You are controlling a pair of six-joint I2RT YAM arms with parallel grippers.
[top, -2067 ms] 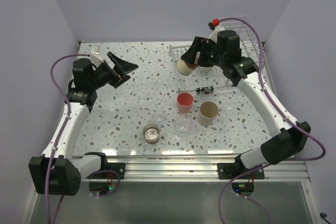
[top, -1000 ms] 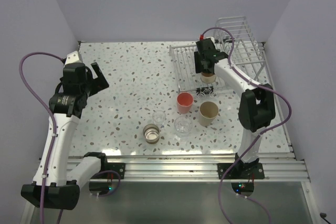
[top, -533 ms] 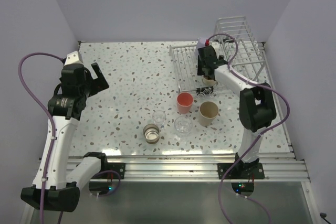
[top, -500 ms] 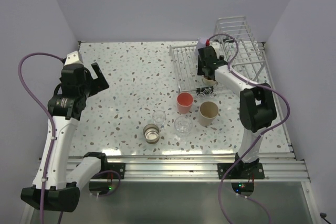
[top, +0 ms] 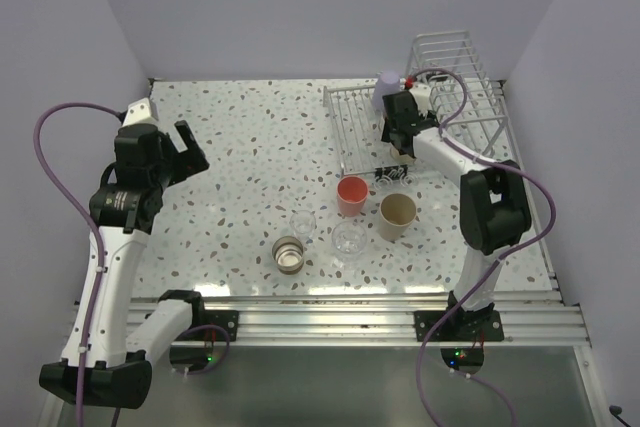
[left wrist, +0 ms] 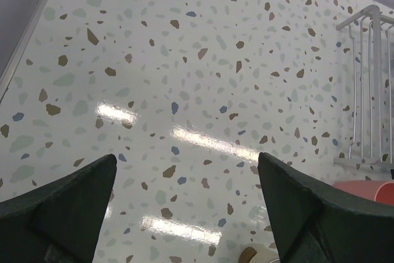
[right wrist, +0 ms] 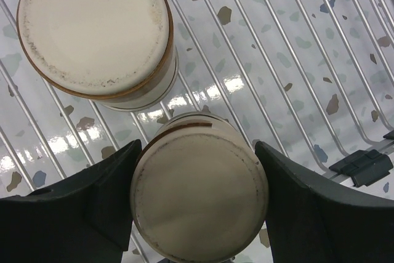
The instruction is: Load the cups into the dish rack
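The dish rack point(top: 350, 117) stands at the back right, its taller cage part point(top: 455, 67) behind the flat part. My right gripper point(top: 400, 139) is over the flat part, shut on an upside-down brownish cup point(right wrist: 200, 207) standing on the wires point(right wrist: 277, 60). A second upside-down brownish cup point(right wrist: 92, 29) stands just beside it. A lavender cup point(top: 388, 80) sits at the rack's back. The coral-red cup point(top: 351, 194), the beige cup point(top: 397, 215), two clear cups point(top: 303, 225) point(top: 348, 239) and a brownish cup point(top: 289, 253) stand on the table. My left gripper point(top: 185, 147) is open and empty.
The speckled table point(top: 250, 147) is enclosed by lilac walls at the back and both sides. The left wrist view shows my left gripper point(left wrist: 188, 164) above bare tabletop, with the rack's edge point(left wrist: 369, 90) and the coral-red cup point(left wrist: 363, 189) at the right.
My right gripper brought a brownish cup onto the rack beside the other one and has shifted slightly to the front and right, uncovering the lavender cup. The left arm swung left, then held still.
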